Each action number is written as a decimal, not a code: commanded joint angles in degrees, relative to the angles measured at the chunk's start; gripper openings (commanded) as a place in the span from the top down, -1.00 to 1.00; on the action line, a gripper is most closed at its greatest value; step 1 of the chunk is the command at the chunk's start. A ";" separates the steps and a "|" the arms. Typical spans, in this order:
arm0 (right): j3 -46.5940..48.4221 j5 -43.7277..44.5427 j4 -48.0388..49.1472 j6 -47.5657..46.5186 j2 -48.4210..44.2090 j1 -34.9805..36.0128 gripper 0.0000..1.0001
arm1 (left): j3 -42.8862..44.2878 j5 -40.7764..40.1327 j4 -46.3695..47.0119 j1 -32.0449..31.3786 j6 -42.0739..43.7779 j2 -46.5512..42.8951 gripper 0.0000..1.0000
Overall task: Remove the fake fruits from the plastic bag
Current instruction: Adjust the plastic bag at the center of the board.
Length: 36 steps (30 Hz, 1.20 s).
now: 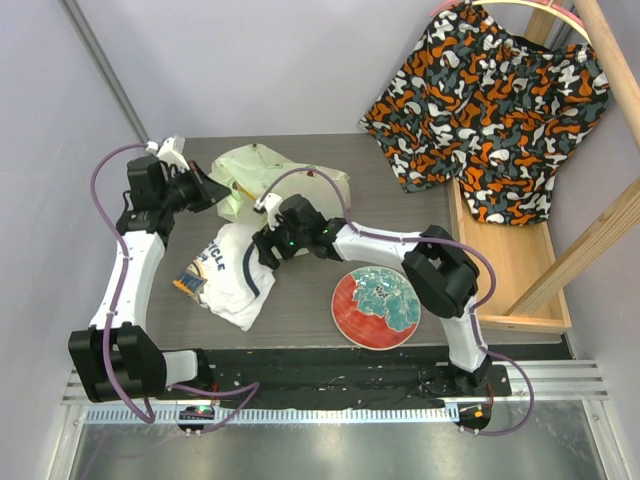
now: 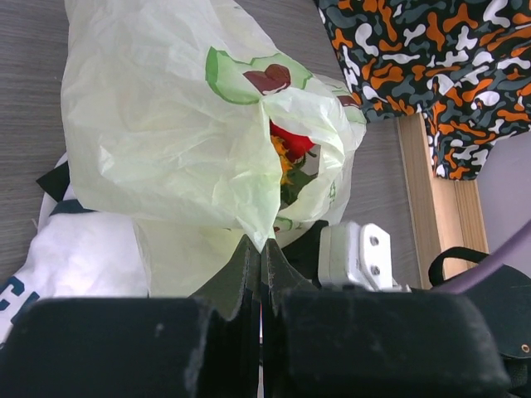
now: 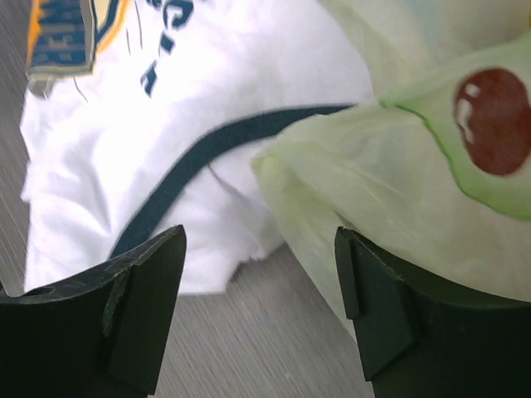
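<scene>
Plastic bag [image 1: 285, 180] is found behind the white T-shirt [image 1: 232, 272], its near edge overlapping the shirt. Its rim is pinched in the clenched left gripper [image 2: 260, 249], and the mouth is held agape. Fake fruits [image 2: 290, 143], red and orange, are glimpsed inside the mouth. Right gripper [image 3: 259, 249] is spread and empty, just beside the bag's edge.

Film is judged thin, crinkly and slippery. Fruits are judged light, rigid and glossy, best taken across a narrow part, through the opening.

Fake fruits [image 2: 290, 149] mostly hidden inside plastic bag [image 2: 166, 108]; only red, orange slivers show, kinds unclear. Left wrist view crops plastic bag top. T-shirt [image 3: 207, 99] print blurred, cropped, partly under plastic bag.
</scene>
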 commanded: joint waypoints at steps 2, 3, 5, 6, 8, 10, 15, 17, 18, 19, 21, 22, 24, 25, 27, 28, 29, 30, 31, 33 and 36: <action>8.60 -0.69 5.84 10.69 6.37 0.72 -0.61 | -0.49 1.61 2.01 1.20 0.46 -1.78 1.00; 9.32 -0.17 6.19 11.04 7.16 0.72 -0.61 | -0.32 1.61 2.01 1.46 0.20 -1.69 1.00; 10.81 1.77 8.20 12.27 9.10 0.90 -0.62 | -0.31 2.23 2.10 1.73 -0.42 -1.69 1.00; 11.25 2.29 8.91 12.97 9.71 0.90 -0.64 | -0.49 2.75 2.10 1.82 -0.42 -1.69 1.00; 13.35 4.75 9.71 14.03 12.00 1.25 -0.64 | -0.84 3.80 2.01 1.82 -0.51 -1.87 1.00; 15.21 6.95 9.80 14.64 14.54 1.25 -0.62 | -1.10 4.34 2.01 1.73 -0.77 -1.78 1.00; 18.47 7.67 10.23 15.61 16.05 0.99 -0.23 | -1.02 4.43 2.01 1.73 -0.77 -1.43 1.00; 17.60 5.04 10.24 15.88 14.22 0.64 -0.06 | -0.93 4.34 2.01 1.91 -0.42 -1.69 1.00; 16.98 3.98 10.24 16.23 13.42 0.20 0.00 | -1.02 4.25 1.92 1.99 -0.25 -1.69 1.00; 16.45 3.10 10.32 16.75 12.63 -0.50 0.06 | -1.10 4.16 2.01 1.99 -0.07 -1.60 1.00; 14.78 1.26 10.67 18.68 11.31 -1.56 0.23 | -1.28 4.08 2.01 2.08 -0.07 -1.69 1.00; 14.51 0.72 10.67 19.30 10.95 -2.52 0.27 | -1.54 4.07 2.18 2.26 -0.07 -1.78 1.00; 13.81 -1.12 10.85 20.01 10.43 -3.32 0.39 | -1.63 4.08 2.10 2.52 0.02 -1.87 1.00; 13.55 -1.39 10.76 19.84 10.42 -3.75 0.45 | -1.81 3.99 2.27 2.61 0.11 -1.78 1.00; 13.28 -1.83 10.76 19.66 10.16 -4.28 0.67 | -1.89 4.07 2.36 2.87 0.11 -2.13 1.00; 12.93 -2.09 10.76 19.83 10.07 -4.63 0.74 | -1.98 3.99 2.36 2.96 0.11 -2.13 1.00; 12.76 -2.44 10.59 20.01 9.64 -5.16 0.81 | -1.90 4.07 2.36 3.31 0.19 -2.22 1.00; 12.58 -3.93 10.33 20.36 8.33 -5.25 0.85 | -1.90 4.07 2.36 3.40 0.11 -2.31 1.00; 12.23 -4.98 9.89 20.27 7.53 -5.51 0.86 | -1.72 4.25 2.28 3.57 0.19 -2.39 1.00; 11.88 -7.53 8.92 19.57 5.51 -6.13 0.95 | -1.54 4.25 2.28 4.02 0.37 -2.57 1.00; 11.44 -13.07 5.76 20.27 0.42 -8.50 0.98 | -1.11 4.43 2.19 4.10 0.55 -1.87 1.00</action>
